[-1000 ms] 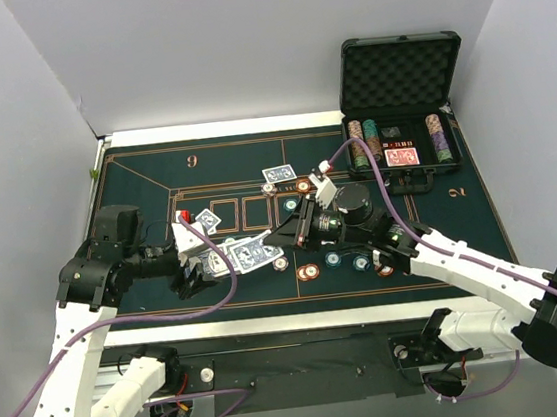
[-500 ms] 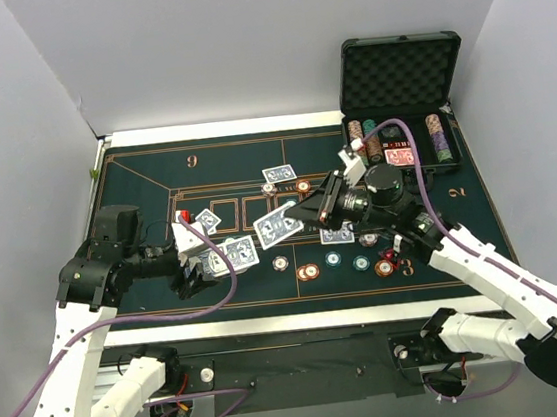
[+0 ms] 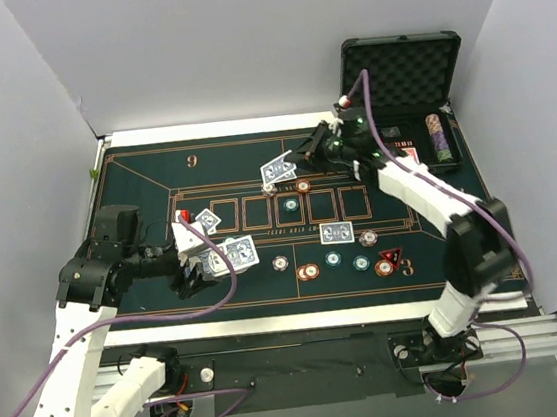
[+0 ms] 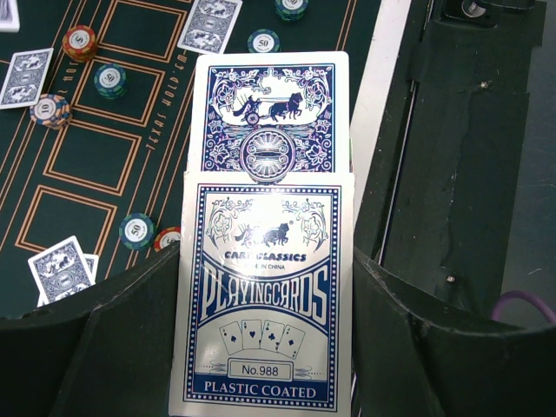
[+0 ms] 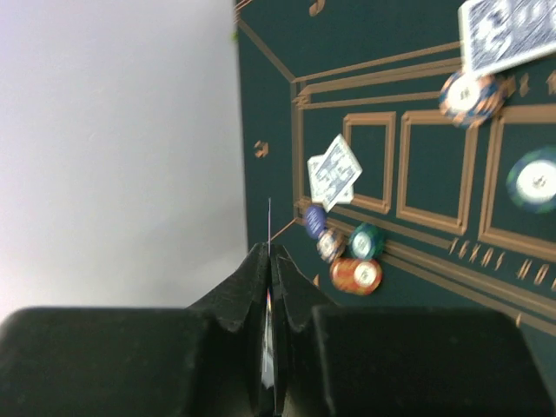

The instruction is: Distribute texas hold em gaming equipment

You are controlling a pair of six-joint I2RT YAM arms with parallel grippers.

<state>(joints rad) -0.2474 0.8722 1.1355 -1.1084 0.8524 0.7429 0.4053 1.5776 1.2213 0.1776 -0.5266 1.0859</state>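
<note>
Green felt table [image 3: 144, 173]; right end effector [image 5: 269, 253] pinches card [image 5: 269, 224]; left end effector [image 3: 194, 265] clamps deck [image 4: 265, 304].

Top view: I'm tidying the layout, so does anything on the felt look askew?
Yes: the cards beside the leftmost outlined box lie tilted, not square to its lines. Nothing looks spilled or damaged.

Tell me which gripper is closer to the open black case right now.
Right. The right gripper, shut on a card, hangs just left of the case, over the mat's far side. The left gripper, holding the card box, is at the near left.
</note>
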